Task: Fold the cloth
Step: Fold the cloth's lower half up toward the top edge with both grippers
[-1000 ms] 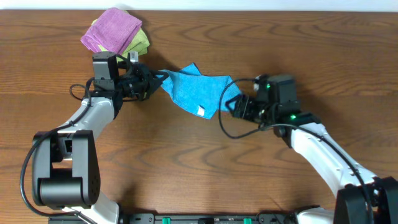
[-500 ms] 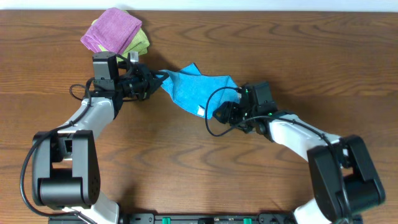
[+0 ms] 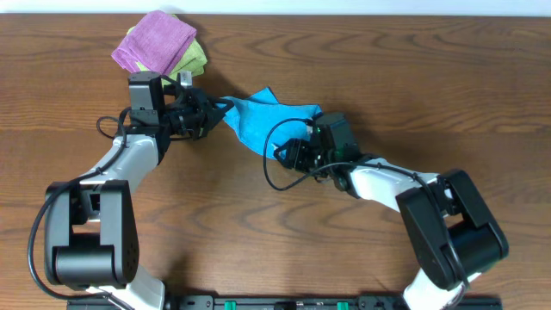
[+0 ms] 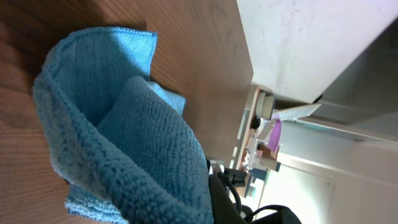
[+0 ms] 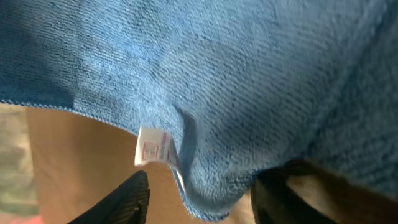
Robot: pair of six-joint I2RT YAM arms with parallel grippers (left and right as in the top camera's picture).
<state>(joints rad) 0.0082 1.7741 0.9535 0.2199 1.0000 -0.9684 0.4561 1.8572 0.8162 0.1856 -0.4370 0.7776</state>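
The sky-blue cloth (image 3: 258, 119) lies bunched on the wooden table, stretched between my two arms. My left gripper (image 3: 213, 111) is shut on its left corner, and the cloth (image 4: 124, 124) fills the left wrist view as a thick fold. My right gripper (image 3: 289, 156) is at the cloth's lower right edge. In the right wrist view its fingers (image 5: 205, 202) are spread apart, with the cloth's hem (image 5: 217, 74) and white label (image 5: 152, 149) hanging between them, not pinched.
A purple folded cloth (image 3: 155, 40) lies on a yellow-green folded cloth (image 3: 197, 58) at the back left, just behind my left arm. The table's far edge runs along the top of the overhead view.
My right gripper has moved left along the cloth, from its right corner to the lower edge by the label. The left arm has not moved.
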